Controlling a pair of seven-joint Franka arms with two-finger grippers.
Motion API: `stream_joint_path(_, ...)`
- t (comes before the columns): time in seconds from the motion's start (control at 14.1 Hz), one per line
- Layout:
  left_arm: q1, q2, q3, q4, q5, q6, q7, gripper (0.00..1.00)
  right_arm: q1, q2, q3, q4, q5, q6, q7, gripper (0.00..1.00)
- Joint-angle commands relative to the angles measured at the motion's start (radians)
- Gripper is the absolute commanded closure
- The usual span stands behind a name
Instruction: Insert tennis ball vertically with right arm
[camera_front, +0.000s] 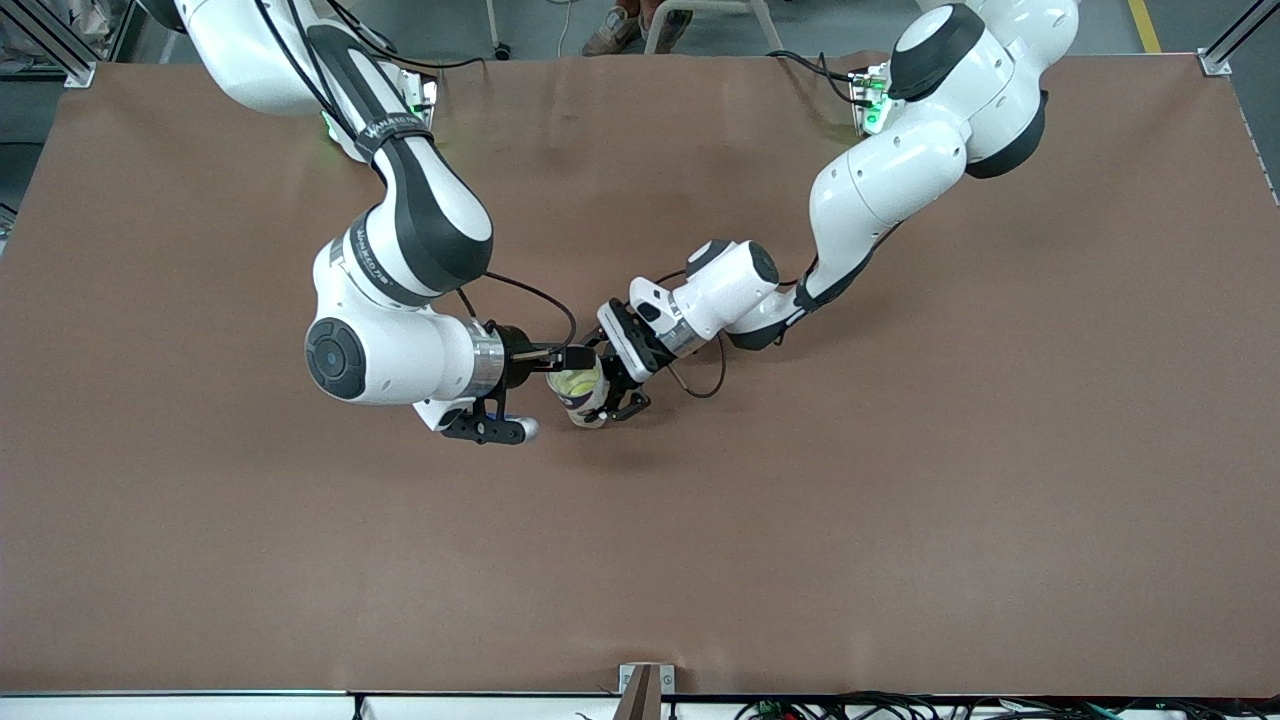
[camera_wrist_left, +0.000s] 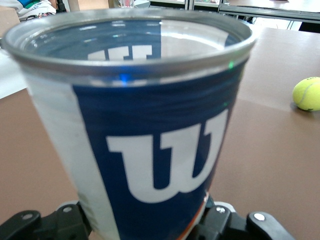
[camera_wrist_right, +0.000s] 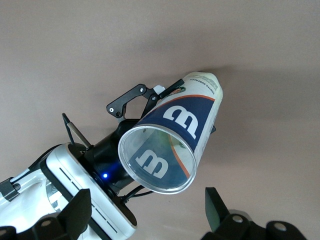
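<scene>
From the front I see my left hand (camera_front: 612, 392) clamped on the can (camera_front: 583, 394), my right hand (camera_front: 560, 385) directly over its mouth, yellow-green showing inside. My left wrist view has the can (camera_wrist_left: 150, 135) filling it, a tennis ball (camera_wrist_left: 307, 93) lying apart on the surface (camera_wrist_left: 270, 150). My right wrist view shows the can (camera_wrist_right: 170, 145) below my wide-spread fingers (camera_wrist_right: 215, 210).

Can (camera_front: 587, 402) on table (camera_front: 900, 520), mid-table, between left gripper (camera_front: 612, 392) fingers; right gripper (camera_front: 568, 358) over can mouth.

left gripper (camera_front: 612, 392) clamped; right gripper (camera_front: 570, 357) spread open.
</scene>
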Motion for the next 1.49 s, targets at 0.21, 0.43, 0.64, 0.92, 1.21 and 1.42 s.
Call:
stream_joint_path(0.21, -0.014, 0.007, 0.002, 0.02, 0.008, 0.009, 0.001, 0.21, -0.183, -0.04, -0.01, 0.002, -0.127, -0.164, -0.106, 0.0)
stream_joint_path(0.43, -0.013, 0.007, 0.008, 0.019, 0.01, 0.009, 0.001, 0.21, -0.257, -0.066, -0.012, -0.008, -0.364, -0.279, -0.194, 0.0)
stream_joint_path(0.64, -0.013, 0.007, 0.009, 0.019, 0.01, 0.009, 0.001, 0.22, -0.295, -0.101, -0.012, -0.097, -0.444, -0.278, -0.236, 0.0)
stream_joint_path(0.92, -0.011, 0.007, 0.009, 0.019, 0.01, 0.009, 0.002, 0.22, -0.327, -0.27, -0.013, -0.384, -0.445, -0.147, -0.317, 0.0)
stream_joint_path(1.21, -0.011, 0.007, 0.009, 0.019, 0.008, 0.009, 0.002, 0.22, -0.327, -0.417, -0.013, -0.683, -0.467, 0.046, -0.322, 0.0)
stream_joint_path(1.42, -0.011, 0.007, 0.019, 0.019, 0.01, 0.009, 0.002, 0.22, -0.327, -0.436, -0.012, -0.81, -0.467, 0.166, -0.346, 0.0)
